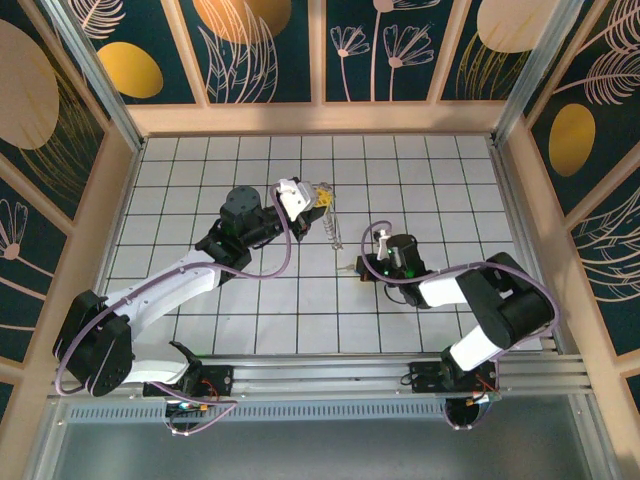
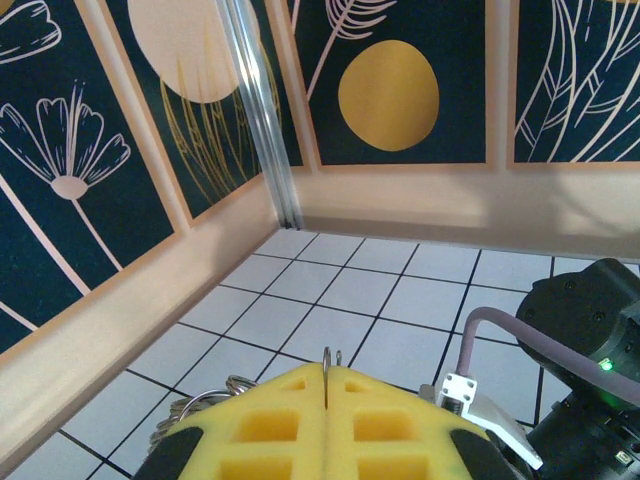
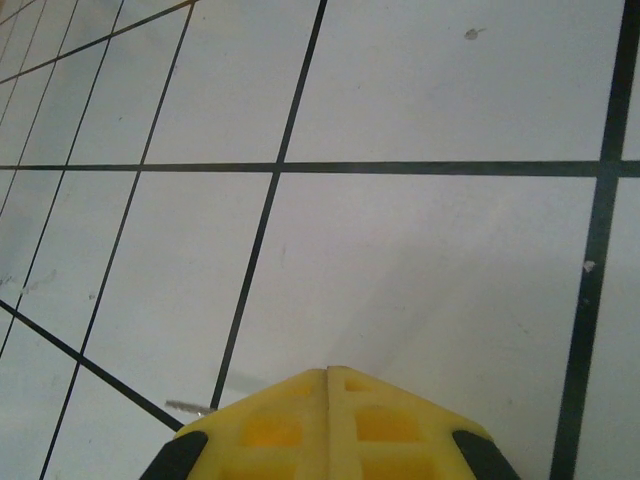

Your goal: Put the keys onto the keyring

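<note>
- Keyring (image 2: pixel 328 357) wire is pinched in the seam of the left gripper (image 2: pixel 328 400), whose yellow fingers (image 2: pixel 260 425) are pressed together on it. The thin double strand rises at 12 o'clock from the tips, and more loops are bunched at 9 o'clock.
- From above, the keyring (image 1: pixel 333 228) is seen trailing from the left gripper (image 1: pixel 322 197) toward 5 o'clock, over the middle of the tiled table (image 1: pixel 200 170).
- A short silver blade (image 3: pixel 188 407) is seen at 9 o'clock of the right gripper (image 3: pixel 328 400), half hidden by a finger. These fingers are pressed together too; whether the blade is held cannot be told.
- The keyring is seen as thin pale metal wire with small metal pieces clustered along it; finer detail is too small to tell.
- The left arm (image 1: pixel 170 285) is stretched from 7 o'clock toward the table's centre.
- The right arm (image 1: pixel 500 300) is bent back on itself, and the right gripper (image 1: pixel 362 266) is held low at 5 o'clock of the keyring, pointing toward 9 o'clock.
</note>
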